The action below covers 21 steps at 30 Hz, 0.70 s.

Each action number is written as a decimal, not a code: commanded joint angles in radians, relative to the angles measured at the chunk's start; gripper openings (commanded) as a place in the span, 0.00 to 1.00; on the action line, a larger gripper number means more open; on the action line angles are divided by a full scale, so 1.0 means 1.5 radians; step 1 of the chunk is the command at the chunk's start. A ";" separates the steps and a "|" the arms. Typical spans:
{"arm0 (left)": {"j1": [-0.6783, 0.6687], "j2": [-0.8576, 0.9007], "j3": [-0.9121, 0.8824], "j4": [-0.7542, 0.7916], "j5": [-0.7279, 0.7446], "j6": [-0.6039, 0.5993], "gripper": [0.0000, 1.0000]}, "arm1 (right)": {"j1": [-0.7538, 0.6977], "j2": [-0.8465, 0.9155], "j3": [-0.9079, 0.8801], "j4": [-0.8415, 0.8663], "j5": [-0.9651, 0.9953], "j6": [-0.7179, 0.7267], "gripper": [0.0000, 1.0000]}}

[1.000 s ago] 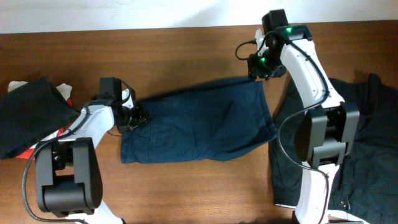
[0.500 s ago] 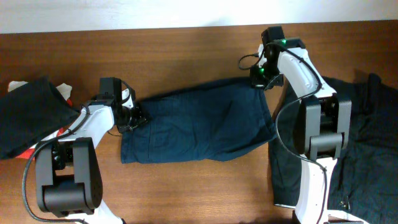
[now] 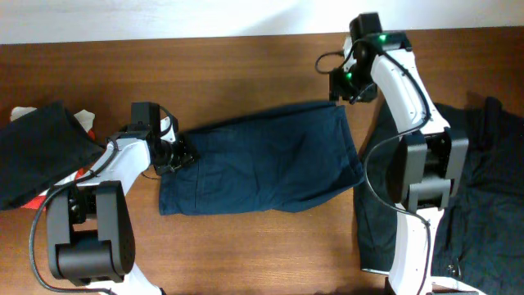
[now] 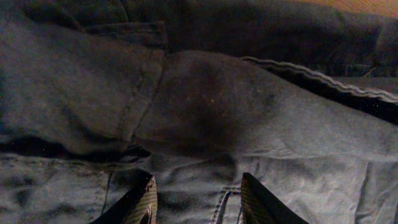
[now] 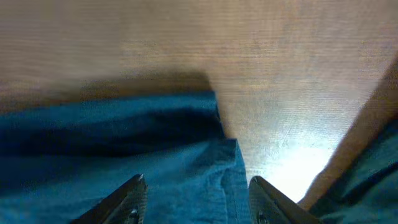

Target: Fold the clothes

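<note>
The navy blue shorts (image 3: 262, 160) lie spread flat across the middle of the table. My left gripper (image 3: 174, 156) sits at their left end. In the left wrist view its fingers (image 4: 196, 199) are open, with navy fabric and a seam (image 4: 186, 106) between and under them. My right gripper (image 3: 341, 88) hovers at the shorts' far right corner. In the right wrist view its fingers (image 5: 196, 199) are open above that corner (image 5: 211, 124), holding nothing. A near-black garment (image 3: 483, 188) lies at the right, under the right arm's base.
Another dark garment (image 3: 37, 152) lies bunched at the left edge, with white cloth (image 3: 84, 121) and something red (image 3: 45, 197) beside it. Bare wooden table (image 3: 246, 65) runs along the back up to the white wall.
My right gripper dipped to the shorts' far right corner, then rose again. The shorts and my left gripper have not moved.
</note>
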 commanded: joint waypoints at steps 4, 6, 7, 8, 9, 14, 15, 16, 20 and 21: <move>-0.001 0.031 -0.007 -0.004 -0.035 0.011 0.44 | 0.001 0.003 -0.126 0.093 -0.005 0.033 0.55; -0.001 0.031 -0.007 -0.004 -0.035 0.011 0.44 | 0.001 0.003 -0.131 0.105 -0.005 0.033 0.17; -0.001 0.031 -0.007 -0.004 -0.035 0.011 0.44 | 0.001 0.001 -0.127 0.105 -0.005 0.033 0.04; -0.001 0.031 -0.007 -0.004 -0.035 0.011 0.44 | 0.000 -0.002 -0.116 0.099 -0.005 0.033 0.04; -0.001 0.031 -0.007 -0.004 -0.035 0.011 0.44 | -0.002 -0.007 -0.100 0.091 -0.004 0.032 0.04; -0.001 0.031 -0.007 -0.004 -0.035 0.011 0.44 | -0.004 -0.027 0.037 0.017 -0.002 0.027 0.04; -0.001 0.031 -0.007 -0.004 -0.035 0.011 0.44 | -0.004 -0.027 0.070 -0.003 -0.002 0.027 0.04; -0.001 0.031 -0.007 -0.004 -0.035 0.011 0.44 | -0.003 -0.027 0.097 -0.018 -0.002 0.026 0.04; -0.001 0.031 -0.007 -0.004 -0.035 0.011 0.44 | -0.003 -0.022 0.138 -0.034 0.001 0.009 0.04; -0.001 0.031 -0.007 -0.004 -0.035 0.011 0.44 | -0.003 -0.015 0.135 -0.034 0.001 0.009 0.04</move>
